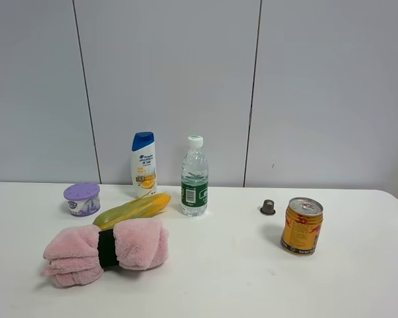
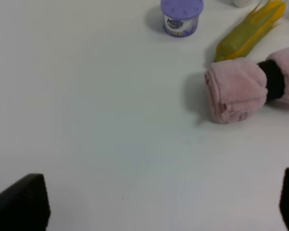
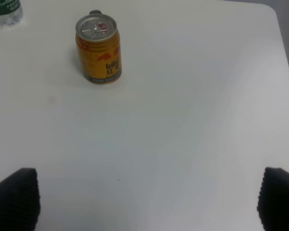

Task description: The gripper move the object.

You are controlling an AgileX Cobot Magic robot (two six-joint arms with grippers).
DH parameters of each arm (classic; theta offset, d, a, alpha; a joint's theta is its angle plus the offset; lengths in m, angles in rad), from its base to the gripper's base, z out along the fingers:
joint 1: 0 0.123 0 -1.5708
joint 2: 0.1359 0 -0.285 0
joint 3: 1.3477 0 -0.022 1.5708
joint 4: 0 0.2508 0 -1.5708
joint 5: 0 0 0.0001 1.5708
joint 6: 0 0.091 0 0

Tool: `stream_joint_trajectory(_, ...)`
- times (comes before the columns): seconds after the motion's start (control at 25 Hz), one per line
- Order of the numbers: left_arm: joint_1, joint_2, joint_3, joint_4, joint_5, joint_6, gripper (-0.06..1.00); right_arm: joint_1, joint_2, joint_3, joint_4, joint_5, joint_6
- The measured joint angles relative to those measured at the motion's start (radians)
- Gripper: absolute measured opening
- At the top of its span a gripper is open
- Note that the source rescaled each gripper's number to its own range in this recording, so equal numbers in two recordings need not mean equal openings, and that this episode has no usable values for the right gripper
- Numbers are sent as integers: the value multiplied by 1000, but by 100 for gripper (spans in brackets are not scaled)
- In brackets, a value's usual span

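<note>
Exterior high view: the white table (image 1: 252, 285) carries everything and neither arm shows; the object (image 1: 81, 199), a squat round tub with a dotted lavender lid, stands upright near the far edge toward the table's left end; just beside it lies a yellow-green corn cob (image 1: 132, 210), and nearer the front edge a rolled pink towel (image 1: 106, 250) bound with a dark band; a shampoo bottle (image 1: 144, 163) and a water bottle (image 1: 194, 176) stand along the far edge near the middle; a small dark cap (image 1: 268, 207) and a gold-red can (image 1: 302, 226) sit toward the right end. Left wrist view: the left end effector (image 2: 156, 199) shows only two dark tips, spread wide with bare table between them, holding nothing; the tub is well apart from it, the towel's end closer. Right wrist view: the right end effector (image 3: 147, 199) is likewise spread and empty, the can well apart, the tub out of sight. Judgement: the tub looks light and stiff, probably plastic, with smooth sides that may slip; its low, wide build should keep it from tipping; best hold is across the side wall below the lid rim, coming from the side away from the corn; the left arm is the nearer.
</note>
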Motion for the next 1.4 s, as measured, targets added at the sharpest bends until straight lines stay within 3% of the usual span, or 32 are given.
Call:
stream_joint_trajectory(0.4, 0, -73, 122, -26, -37, 0, 89, 0, 0, 0, 0, 0, 0)
stream_joint_trajectory(1.4, 0, -159, 128, -28, -56, 0, 89, 0, 6, 0, 0, 0, 0)
